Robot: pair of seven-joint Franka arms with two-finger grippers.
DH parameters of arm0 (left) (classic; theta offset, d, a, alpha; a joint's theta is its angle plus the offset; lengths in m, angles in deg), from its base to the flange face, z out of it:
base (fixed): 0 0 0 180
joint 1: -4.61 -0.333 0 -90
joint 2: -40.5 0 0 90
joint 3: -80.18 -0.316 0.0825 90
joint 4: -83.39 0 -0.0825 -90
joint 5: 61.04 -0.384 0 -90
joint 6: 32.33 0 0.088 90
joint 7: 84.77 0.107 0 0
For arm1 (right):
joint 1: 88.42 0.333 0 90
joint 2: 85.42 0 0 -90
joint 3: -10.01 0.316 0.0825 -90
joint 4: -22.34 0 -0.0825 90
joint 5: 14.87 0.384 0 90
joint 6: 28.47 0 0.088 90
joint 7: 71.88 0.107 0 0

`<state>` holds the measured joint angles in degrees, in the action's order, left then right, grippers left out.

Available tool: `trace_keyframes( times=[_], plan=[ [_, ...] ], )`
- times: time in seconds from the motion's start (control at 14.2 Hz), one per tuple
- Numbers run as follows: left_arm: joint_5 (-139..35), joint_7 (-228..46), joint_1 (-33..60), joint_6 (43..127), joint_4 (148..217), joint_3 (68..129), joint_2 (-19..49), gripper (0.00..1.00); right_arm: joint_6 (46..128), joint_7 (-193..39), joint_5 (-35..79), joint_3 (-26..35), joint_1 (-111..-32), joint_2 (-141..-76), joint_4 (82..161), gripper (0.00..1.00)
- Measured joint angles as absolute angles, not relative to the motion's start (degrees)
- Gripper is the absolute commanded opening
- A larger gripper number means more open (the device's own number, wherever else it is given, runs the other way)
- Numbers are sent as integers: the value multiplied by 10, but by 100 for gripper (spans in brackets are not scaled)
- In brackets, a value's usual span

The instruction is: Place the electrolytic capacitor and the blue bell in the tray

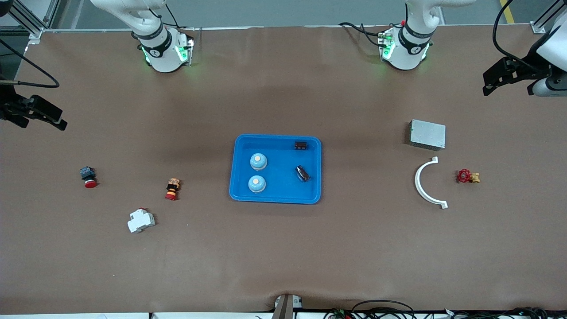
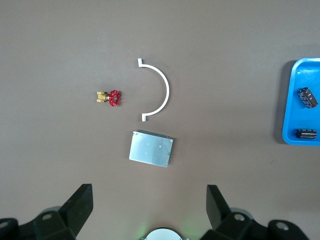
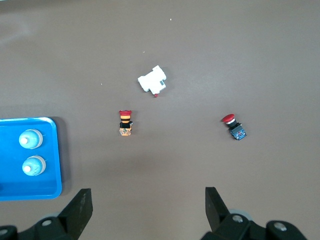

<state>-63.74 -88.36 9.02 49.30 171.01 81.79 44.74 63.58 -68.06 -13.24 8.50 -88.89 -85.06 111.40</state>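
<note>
Four small parts already lie inside the shallow bright-blue rectangular plastic tray point(image 1: 234, 177): two round pale-blue bells with cream buttons point(image 1: 258, 161), one nearer the front camera than the other, a dark cylindrical electrolytic capacitor point(image 1: 303, 173) lying on its side toward the left arm's end, and a second small black capacitor point(image 1: 301, 145) against the rim farthest from the camera. Judged from this, the placing looks finished.

The left gripper point(image 2: 147, 200) hangs over the table's edge at its own end, jaws spread wide and holding nothing; the right gripper point(image 3: 147, 202) waits likewise over its end, open and empty.

The main risk now is needless movement. An arm sweeping low toward the tray could clip the grey metal box point(image 1: 427, 134), the white curved plastic bracket point(image 1: 424, 186) or the red-handled brass valve point(image 1: 467, 177) at the left arm's end, or the red-capped push buttons point(image 1: 88, 177) and white breaker block point(image 1: 141, 220) at the right arm's. A knock to the tray's rim could roll the capacitor.
</note>
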Motion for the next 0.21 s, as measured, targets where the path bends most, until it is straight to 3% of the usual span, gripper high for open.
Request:
trace_keyframes(
  times=[0.21],
  plan=[
    [-637, -884, 90, 483, 1709, 817, 447, 100, 636, -681, -132, 85, -891, -851, 1114, 100]
  ],
)
